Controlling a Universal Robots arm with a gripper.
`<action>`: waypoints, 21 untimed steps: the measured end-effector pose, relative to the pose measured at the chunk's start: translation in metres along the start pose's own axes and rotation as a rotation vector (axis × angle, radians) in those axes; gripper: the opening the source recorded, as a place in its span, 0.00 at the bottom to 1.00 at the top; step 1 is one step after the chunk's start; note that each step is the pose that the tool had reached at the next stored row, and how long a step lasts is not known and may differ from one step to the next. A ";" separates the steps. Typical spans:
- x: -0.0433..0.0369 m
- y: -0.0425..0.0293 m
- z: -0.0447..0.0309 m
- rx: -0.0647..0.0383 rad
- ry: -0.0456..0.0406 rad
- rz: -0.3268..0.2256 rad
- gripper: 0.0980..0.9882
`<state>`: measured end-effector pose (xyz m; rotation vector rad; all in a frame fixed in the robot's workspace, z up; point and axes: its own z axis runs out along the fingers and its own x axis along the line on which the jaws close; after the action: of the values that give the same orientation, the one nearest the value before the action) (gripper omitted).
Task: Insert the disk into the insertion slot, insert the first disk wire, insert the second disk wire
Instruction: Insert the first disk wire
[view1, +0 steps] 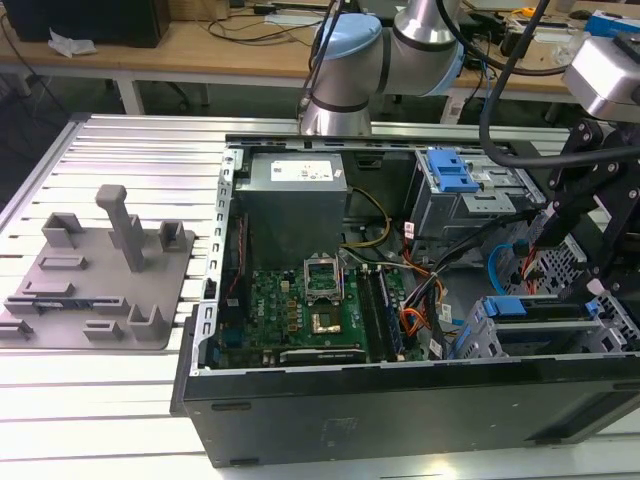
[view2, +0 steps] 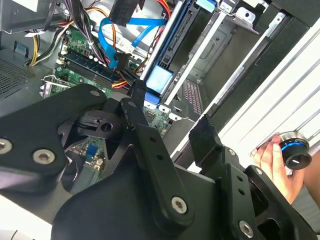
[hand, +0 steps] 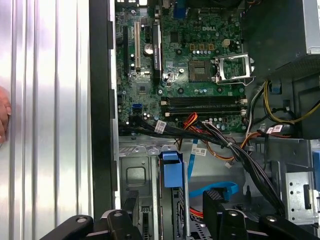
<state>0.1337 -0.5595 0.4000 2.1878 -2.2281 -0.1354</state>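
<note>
Inside the open computer case (view1: 400, 405), the disk (hand: 171, 172) in its blue carrier is seen seated in the insertion slot (view1: 475, 335). The tool (hand: 172, 199) is held released above it, nothing being grasped. A hand (view2: 272, 160) is seen beside the case, over the table (view1: 130, 400).

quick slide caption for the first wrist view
Open gripper above a drive cage and green motherboard inside the computer case
</note>
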 end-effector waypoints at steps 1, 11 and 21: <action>0.0000 0.0000 0.0000 0.000 0.0001 0.000 0.59; -0.0049 0.0002 0.0004 0.005 0.0422 0.003 0.59; -0.0260 0.0057 0.0042 0.095 0.2119 0.038 0.59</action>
<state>0.1283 -0.5333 0.3975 2.0893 -2.1993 0.1980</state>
